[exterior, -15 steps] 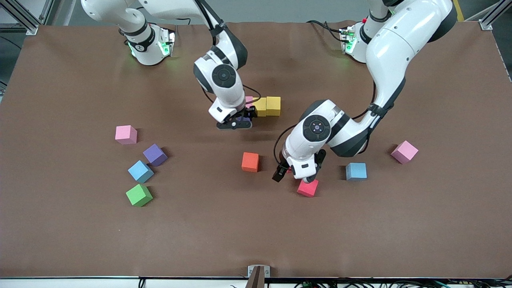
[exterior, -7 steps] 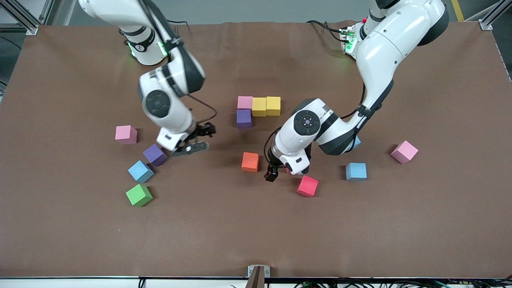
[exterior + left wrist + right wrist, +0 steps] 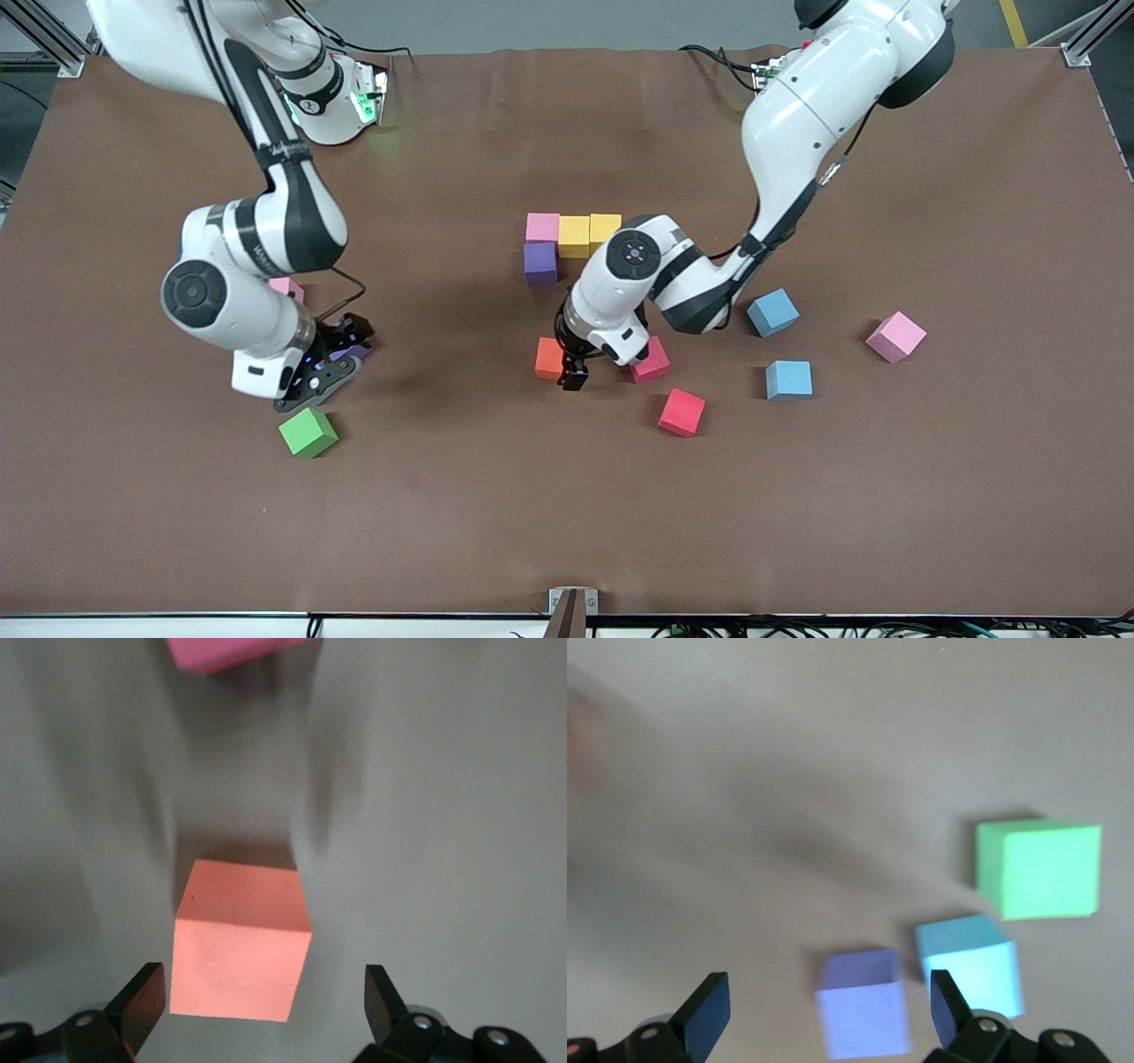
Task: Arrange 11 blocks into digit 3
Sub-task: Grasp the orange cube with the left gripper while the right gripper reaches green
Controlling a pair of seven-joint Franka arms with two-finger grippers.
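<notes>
Since the earlier frames, both arms have been swung away from where they were: the right arm off the started figure toward the loose blocks at its end of the table, the left arm off the red block (image 3: pixel 681 413) toward the orange block (image 3: pixel 548 358). Two fresh picks are judged to be starting.

Left gripper (image 3: pixel 266 997): fingers spread wide, nothing held; the orange block (image 3: pixel 241 939) is framed between them, not yet touched as far as can be seen. Just beside it a second red block (image 3: pixel 654 361) is seen.

Right gripper (image 3: pixel 830 1003): fingers also spread wide, empty, held high over the purple block (image 3: pixel 862 1002), with the light blue block (image 3: pixel 970 964) just beside it and the green block (image 3: pixel 1038 868) nearer the front camera.

Digit 3 so far: only four cubes are placed mid-table, a pink block (image 3: pixel 542 227) and two yellow blocks (image 3: pixel 588 234) in a touching row, with a purple one (image 3: pixel 539 262) below the pink. Seven are left to be added.

Loose elsewhere: two blue blocks (image 3: pixel 772 312) and a pink one (image 3: pixel 896 336) toward the left arm's end; another pink is partly hidden by the right arm.
</notes>
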